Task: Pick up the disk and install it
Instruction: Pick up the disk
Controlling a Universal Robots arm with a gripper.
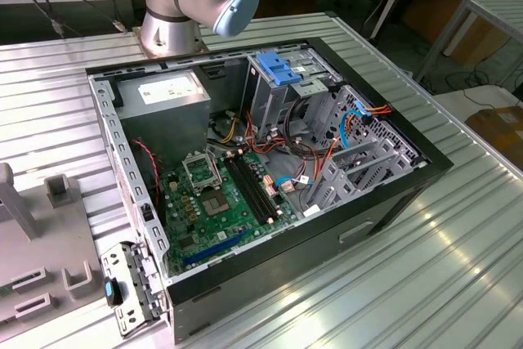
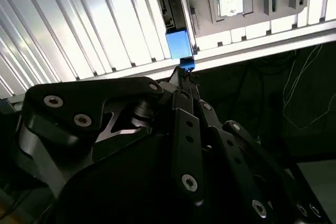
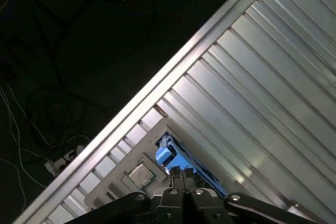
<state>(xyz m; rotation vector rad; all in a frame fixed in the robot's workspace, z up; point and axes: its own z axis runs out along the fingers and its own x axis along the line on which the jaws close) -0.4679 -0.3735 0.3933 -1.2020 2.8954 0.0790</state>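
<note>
Gripper (image 2: 185,74) fingers are drawn together, tips meeting with nothing clamped between them as far as both wrist views show. In the second wrist view the tips line up with the bright blue end of the disk (image 2: 178,45), but I cannot tell how high above it they hang. The first wrist view shows the gripper (image 3: 181,176) over that same blue end of the disk (image 3: 165,156).

In the exterior view the disk (image 1: 131,284) is out of the frame. It stands on edge in a grey fixture plate on the ribbed metal table (image 1: 458,267), near the processor.

At the upper middle of that frame, inside the case, the grey drive cage (image 1: 282,100) carries a blue bracket (image 1: 276,68) on top. I cannot see whether its bays are free.

As I judge it, the task is at its very start. The disk is not yet grasped, not lifted and not installed. Both the pick and the fitting remain to be done.
</note>
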